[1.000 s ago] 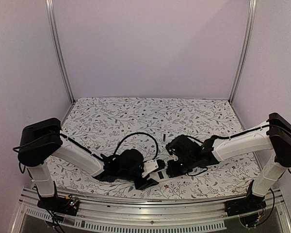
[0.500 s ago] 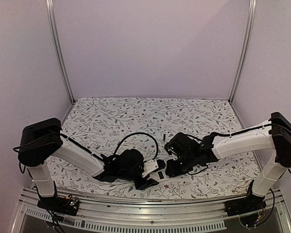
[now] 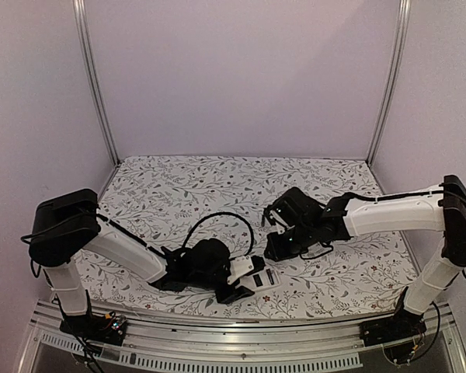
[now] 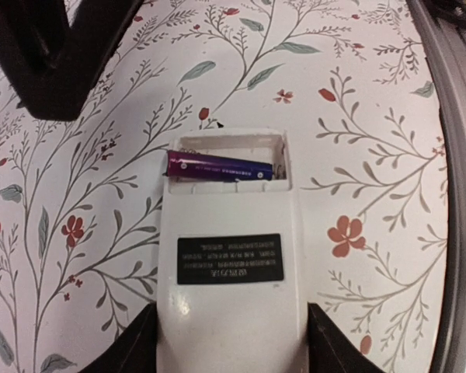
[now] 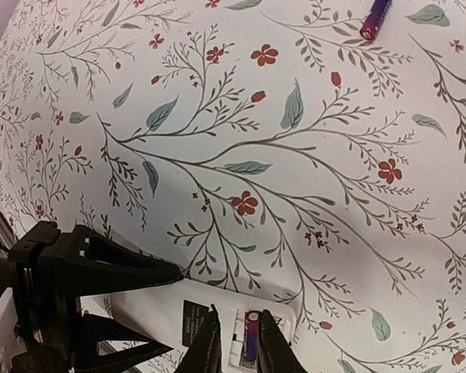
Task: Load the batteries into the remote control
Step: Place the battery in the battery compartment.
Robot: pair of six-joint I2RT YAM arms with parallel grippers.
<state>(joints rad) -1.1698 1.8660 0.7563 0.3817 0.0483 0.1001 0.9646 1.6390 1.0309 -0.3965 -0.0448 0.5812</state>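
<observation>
Now that the right gripper (image 5: pixel 238 347) has lifted off the remote control (image 4: pixel 229 233) and is swinging toward its far side, the first battery (image 4: pixel 221 167) is sitting in the open compartment at the remote control's far end. I am reading that as half of the loading being done. The right fingers are standing nearly together, with a narrow gap and nothing between them, so they are carrying nothing away. The left gripper (image 4: pixel 227 350) is clamping the remote control's near end from both sides, holding it on the floral cloth (image 3: pixel 179 186) with the plain back and its dark label (image 4: pixel 229 259) facing up. The first battery is lying across the remote control's width, looking slightly askew, and a strip of bare compartment is showing beyond it, which the other cell will probably be needing. The second battery (image 5: pixel 375 17) is lying loose on the cloth off the remote control's long side, toward the back of the table, well apart from it. A metal rail (image 4: pixel 450 194) is running along one side of the remote control, near but not touching. Nothing is lying on the cloth between the remote control and the second battery, so the reach is looking unobstructed. The likelier trouble is the thin cylinder rolling under the fingers, and the tight room beside the first battery.
</observation>
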